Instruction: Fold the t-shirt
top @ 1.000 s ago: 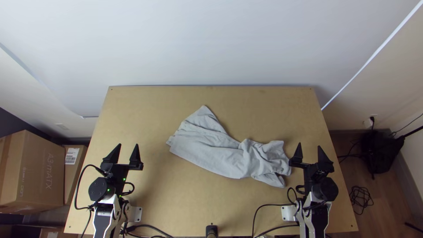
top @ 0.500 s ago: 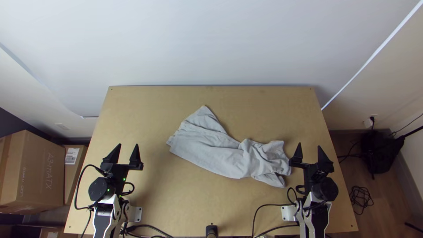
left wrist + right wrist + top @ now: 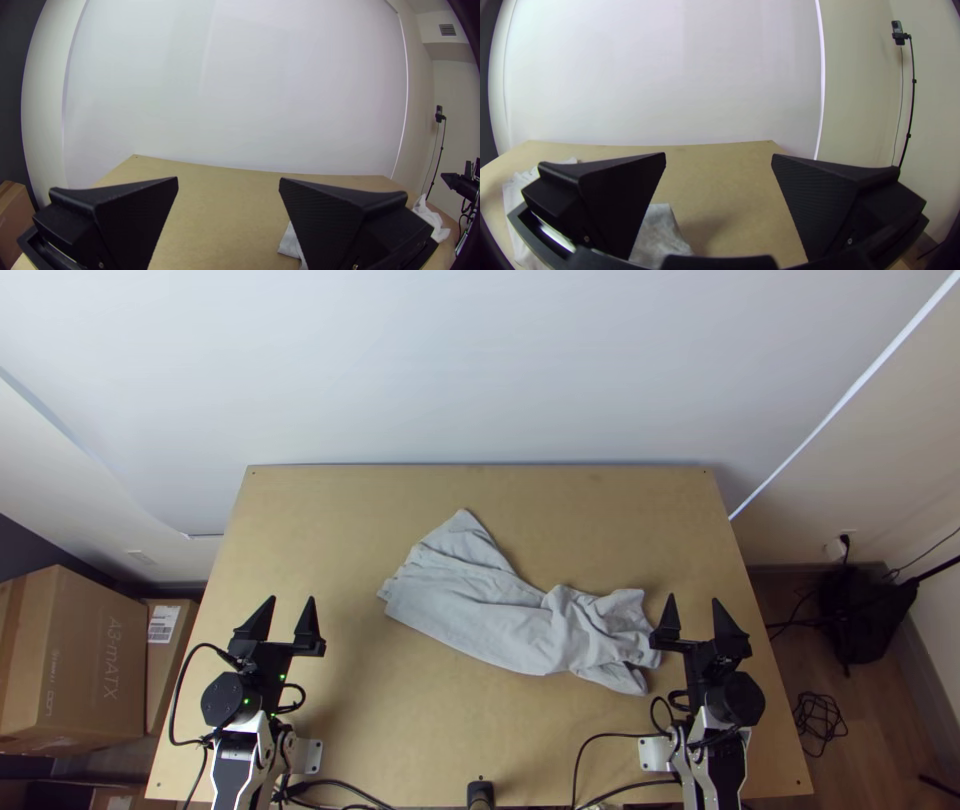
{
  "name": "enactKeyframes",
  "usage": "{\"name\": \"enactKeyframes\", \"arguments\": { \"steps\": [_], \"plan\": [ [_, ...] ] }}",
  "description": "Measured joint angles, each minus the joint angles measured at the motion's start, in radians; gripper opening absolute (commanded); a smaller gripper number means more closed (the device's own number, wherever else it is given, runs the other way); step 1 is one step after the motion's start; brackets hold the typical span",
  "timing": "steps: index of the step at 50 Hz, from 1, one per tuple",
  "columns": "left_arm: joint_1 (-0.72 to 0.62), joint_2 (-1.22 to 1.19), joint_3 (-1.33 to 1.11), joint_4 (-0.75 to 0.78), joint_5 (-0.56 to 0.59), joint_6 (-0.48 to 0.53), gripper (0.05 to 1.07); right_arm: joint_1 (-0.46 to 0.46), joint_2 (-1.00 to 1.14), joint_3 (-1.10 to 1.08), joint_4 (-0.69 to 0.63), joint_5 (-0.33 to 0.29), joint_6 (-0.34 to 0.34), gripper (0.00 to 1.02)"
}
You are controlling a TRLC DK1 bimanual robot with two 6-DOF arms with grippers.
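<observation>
You have the grey t-shirt [image 3: 500,615] bunched across the table [image 3: 430,730]; it looks soft and light, so it may sag. Better take it by the flat left edge. Left gripper [image 3: 283,615] and right gripper [image 3: 695,615] stand with fingers apart, empty.

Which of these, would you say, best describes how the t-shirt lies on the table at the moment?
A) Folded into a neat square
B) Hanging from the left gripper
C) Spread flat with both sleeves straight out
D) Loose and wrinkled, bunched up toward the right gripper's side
D: in the top view the t-shirt lies unfolded in creases on the table, its most crumpled end near the right gripper.
</observation>
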Motion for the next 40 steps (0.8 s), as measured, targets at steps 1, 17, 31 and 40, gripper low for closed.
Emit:
{"name": "enactKeyframes", "arguments": {
  "steps": [1,17,31,40],
  "plan": [
    [0.000,0.000,0.000,0.000,0.000,-0.002,1.02,-0.001,0.000,0.000,0.000,0.000,0.000,0.98],
    [-0.032,0.008,0.001,0.000,-0.004,-0.022,1.02,0.028,0.000,0.021,-0.027,0.000,0.000,0.98],
    [-0.014,0.088,0.099,0.121,-0.003,0.002,1.02,0.048,0.002,0.232,0.016,0.000,-0.001,0.98],
    [-0.058,0.414,0.424,0.079,0.000,0.012,1.02,0.053,0.017,0.447,0.019,0.000,-0.001,0.98]
  ]
}}
